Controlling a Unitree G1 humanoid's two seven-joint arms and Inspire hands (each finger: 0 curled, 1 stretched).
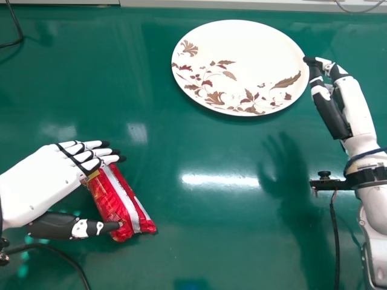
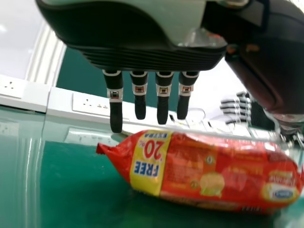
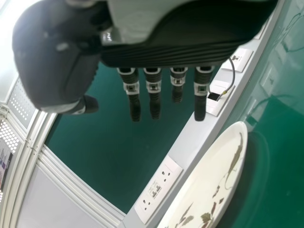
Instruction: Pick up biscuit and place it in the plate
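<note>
My left hand [image 1: 42,181] is at the left of the head view, fingers straight over the upper end of the red biscuit packet [image 1: 120,202], thumb by its lower part. The packet lies slanted on the green table. In the left wrist view the left hand [image 2: 137,89] has its fingers extended beside the packet [image 2: 213,171]. A white plate with brown leaf patterns [image 1: 239,51] lies at the top of the head view. My right hand [image 1: 329,106] is at its right rim, fingers extended; in the right wrist view the right hand [image 3: 153,88] hangs near the plate [image 3: 209,175].
A black cable [image 1: 60,257] runs beside the left hand at the lower left, and another [image 1: 17,30] lies in the top left corner. White socket strips [image 3: 159,190] edge the table. The green table [image 1: 199,241] stretches between both arms.
</note>
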